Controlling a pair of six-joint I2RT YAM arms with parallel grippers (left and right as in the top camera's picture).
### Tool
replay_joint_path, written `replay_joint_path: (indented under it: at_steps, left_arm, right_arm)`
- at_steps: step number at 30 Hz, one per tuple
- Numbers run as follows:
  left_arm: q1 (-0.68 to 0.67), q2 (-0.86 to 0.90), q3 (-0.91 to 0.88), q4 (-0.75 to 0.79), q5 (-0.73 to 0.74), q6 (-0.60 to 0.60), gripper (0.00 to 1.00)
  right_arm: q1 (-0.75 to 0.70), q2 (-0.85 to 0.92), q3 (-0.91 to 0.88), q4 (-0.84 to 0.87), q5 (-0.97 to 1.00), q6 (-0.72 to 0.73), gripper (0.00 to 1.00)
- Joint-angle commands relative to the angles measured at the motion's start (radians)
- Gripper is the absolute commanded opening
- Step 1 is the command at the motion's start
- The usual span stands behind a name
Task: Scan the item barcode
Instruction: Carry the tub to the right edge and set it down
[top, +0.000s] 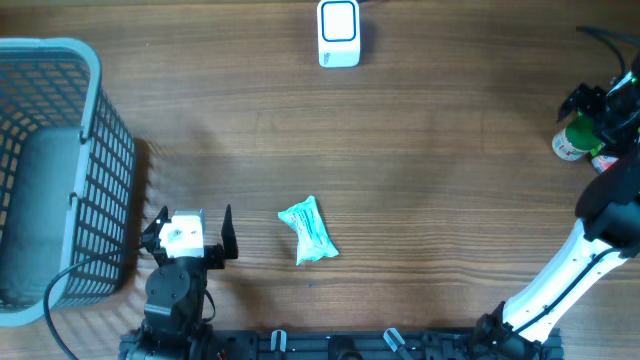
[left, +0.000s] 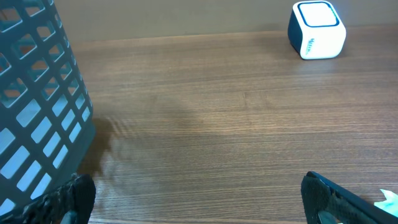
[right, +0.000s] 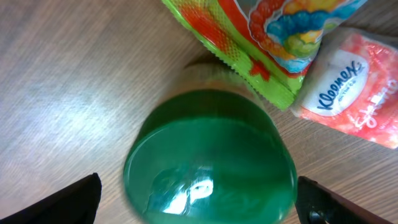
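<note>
A jar with a green lid (right: 208, 158) stands at the table's far right edge (top: 570, 140). My right gripper (right: 202, 202) hangs over it, open, one finger on each side of the lid with a gap to both. In the overhead view this gripper (top: 598, 120) shows as dark parts just above the jar. The white scanner (top: 339, 33) with a blue-rimmed window sits at the far middle of the table, also in the left wrist view (left: 316, 29). My left gripper (top: 194, 212) rests open and empty near the front left (left: 198, 202).
A teal packet (top: 308, 231) lies at the front centre, its corner showing by my left gripper's right finger (left: 388, 200). A grey-blue mesh basket (top: 90, 150) fills the left side. A colourful snack bag (right: 273, 31) and a pink Kleenex pack (right: 354, 93) lie beside the jar.
</note>
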Motion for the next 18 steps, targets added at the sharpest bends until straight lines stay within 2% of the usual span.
replay_joint_path:
  at_steps: [1, 4, 5, 6, 7, 10, 13, 16, 18]
  left_arm:
    - [-0.005, -0.007, -0.002, 0.003, -0.006, -0.01, 1.0]
    - [-0.005, -0.007, -0.002, 0.003, -0.005, -0.01, 1.0]
    - [-0.005, -0.007, -0.002, 0.003, -0.006, -0.01, 1.0]
    - [-0.005, -0.007, -0.002, 0.003, -0.006, -0.01, 1.0]
    - [-0.005, -0.007, -0.002, 0.003, -0.006, -0.01, 1.0]
    - [-0.005, -0.007, -0.002, 0.003, -0.006, -0.01, 1.0]
    - [-0.005, -0.007, -0.002, 0.003, -0.006, -0.01, 1.0]
    - [-0.005, -0.007, -0.002, 0.003, -0.006, -0.01, 1.0]
    - [-0.005, -0.007, -0.002, 0.003, -0.006, -0.01, 1.0]
  right_arm:
    - [0.029, -0.091, 0.226, -0.106, -0.069, 0.082, 1.0]
    - [0.163, -0.203, 0.287, -0.233, -0.215, 0.113, 1.0]
    - [0.227, -0.211, 0.287, -0.283, -0.224, 0.082, 1.0]
    - [0.344, -0.217, 0.25, -0.287, -0.274, -0.04, 1.0]
    - [0.46, -0.217, 0.202, -0.287, -0.285, -0.062, 1.0]
    - [0.789, -0.216, 0.026, -0.239, -0.273, -0.063, 1.0]
    - [1.014, -0.216, -0.121, -0.147, -0.272, -0.027, 1.0]
    - [1.176, -0.216, -0.259, -0.058, -0.254, 0.052, 1.0]
    - [1.247, -0.216, -0.33, -0.007, -0.167, 0.131, 1.0]
